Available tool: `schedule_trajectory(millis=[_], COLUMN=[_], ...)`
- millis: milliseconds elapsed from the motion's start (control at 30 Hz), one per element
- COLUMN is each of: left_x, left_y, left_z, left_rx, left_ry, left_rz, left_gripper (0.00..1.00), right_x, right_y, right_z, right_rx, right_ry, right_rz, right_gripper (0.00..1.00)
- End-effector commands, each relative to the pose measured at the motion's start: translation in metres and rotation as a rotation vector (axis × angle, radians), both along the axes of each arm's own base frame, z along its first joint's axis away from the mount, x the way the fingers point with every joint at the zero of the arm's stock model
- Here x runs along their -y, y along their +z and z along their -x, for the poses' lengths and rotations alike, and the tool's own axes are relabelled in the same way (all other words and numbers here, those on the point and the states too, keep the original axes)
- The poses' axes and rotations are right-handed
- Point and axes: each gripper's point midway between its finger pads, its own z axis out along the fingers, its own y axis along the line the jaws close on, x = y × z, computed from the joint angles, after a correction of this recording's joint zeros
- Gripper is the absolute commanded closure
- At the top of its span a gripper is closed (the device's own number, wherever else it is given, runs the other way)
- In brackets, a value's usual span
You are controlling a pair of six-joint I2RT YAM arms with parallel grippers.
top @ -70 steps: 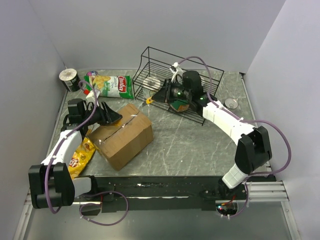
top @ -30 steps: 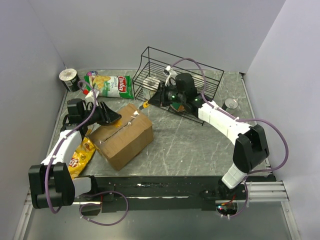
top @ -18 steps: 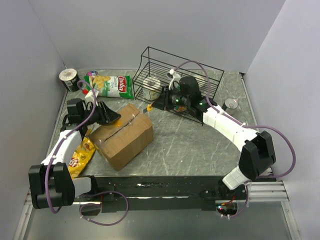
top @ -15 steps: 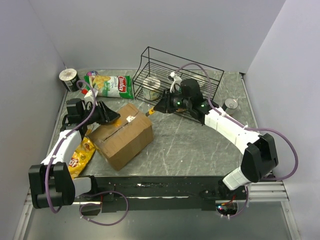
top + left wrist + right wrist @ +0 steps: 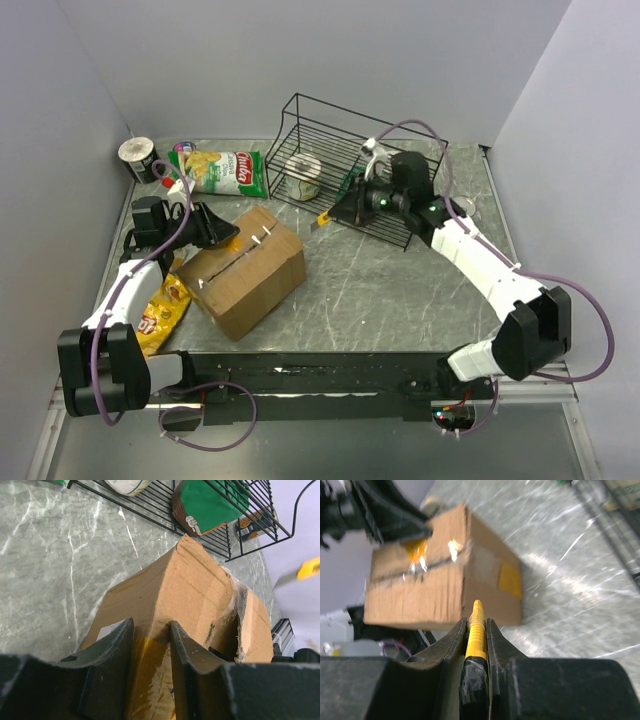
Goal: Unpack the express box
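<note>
Brown corrugated express box (image 5: pixel 248 272), yellowish tape on its flaps, top seam parted, askew left of centre.

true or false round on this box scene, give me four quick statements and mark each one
1. The right gripper is clamped on a yellow cutter. True.
2. The express box sits inside the wire basket. False: it stands on the table, nearer the arms than the basket and outside it.
3. The left gripper has its jaws on either side of an edge of the express box. True.
4. The green chip bag lies on top of the express box. False: it lies flat on the table at the far left, apart from the box.
</note>
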Motion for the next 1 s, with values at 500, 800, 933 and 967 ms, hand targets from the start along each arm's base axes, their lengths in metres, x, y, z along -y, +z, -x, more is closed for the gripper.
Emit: schedule_trajectory(millis=[500, 800, 933, 967], left_x=[-0.006, -0.008, -0.008, -0.008], left_y=[-0.012, -0.014, -0.015, -0.015], left_z=[0.006, 0.003, 0.002, 0.002], left_rx=[-0.018, -0.024, -0.027, -0.025], left_ry=[-0.016, -0.008, -0.006, -0.006], left_rz=[-0.042, -0.047, -0.051, -0.051], left_gripper=[0.99, 0.99, 0.99, 0.99], right_x=[-0.059, -0.065, -0.064, -0.064], right_y=[0.033, 0.012, 0.004, 0.002], right_z=[-0.062, -0.043, -0.042, -0.042], right_rx=[-0.035, -0.105, -0.118, -0.12], right_ry=[0.223, 0.276, 0.269, 0.268], right_rz=[-0.307, -0.299, -0.288, -0.288], right_gripper=[1.0, 1.0, 1.0, 1.0])
